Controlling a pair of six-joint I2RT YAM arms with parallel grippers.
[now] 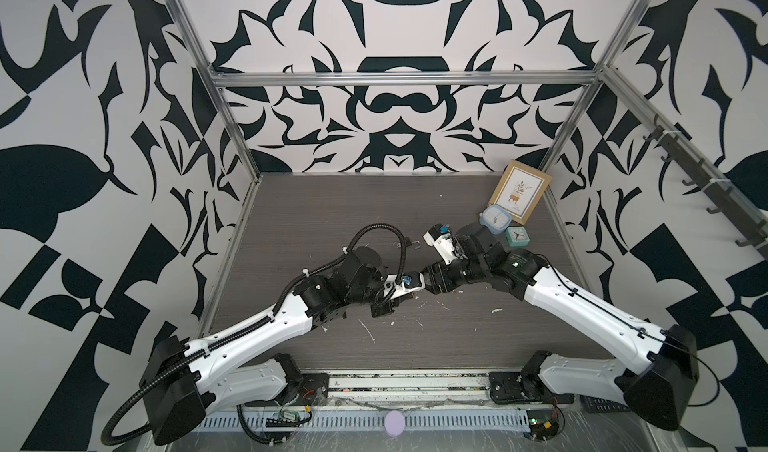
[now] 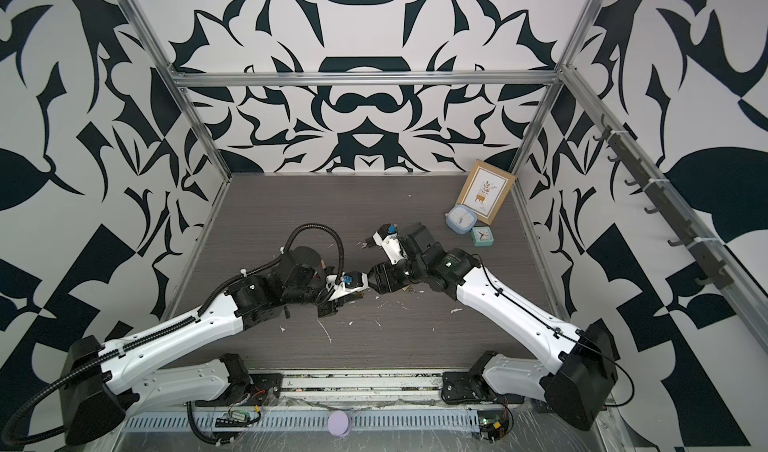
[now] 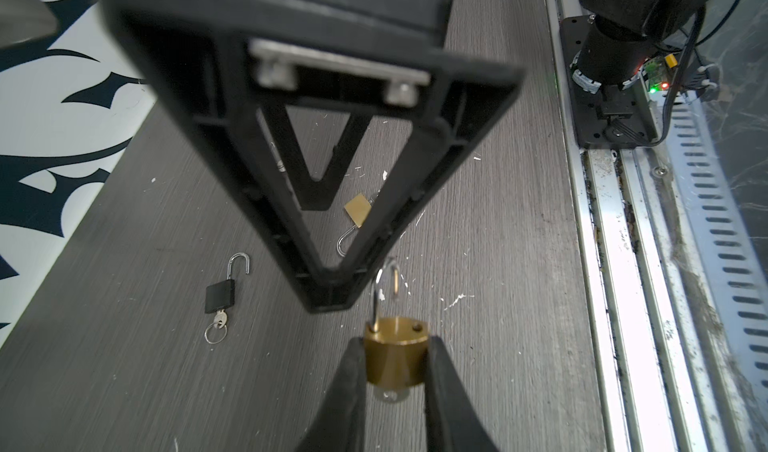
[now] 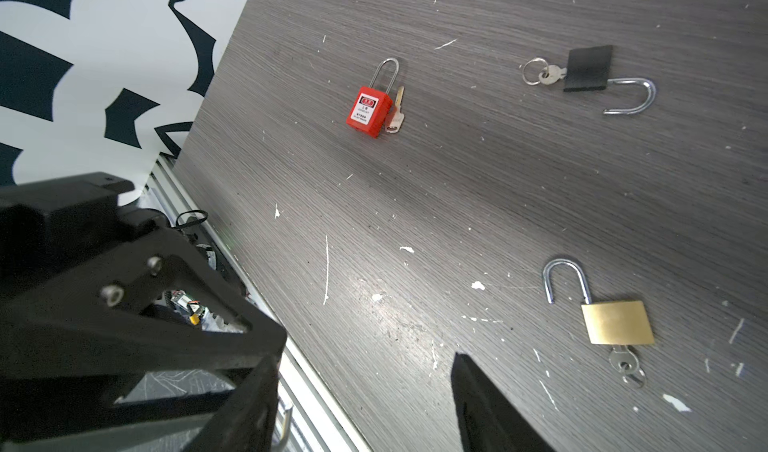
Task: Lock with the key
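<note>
Over the middle of the grey table, in both top views, the left gripper and the right gripper are being held tip to tip; a pale blue clock, a teal clock and a framed picture are being recorded at the far right corner. From the left wrist, a brass padlock is being clamped by its body between the left fingers, clear of the table, its shackle being shown open and pointing toward the right gripper's tip. From the right wrist, the right jaws are being held apart; a black padlock, a second brass lock and a red padlock are being recorded lying on the table, the first two open with keys inserted, the red one shut with a key beside it.
</note>
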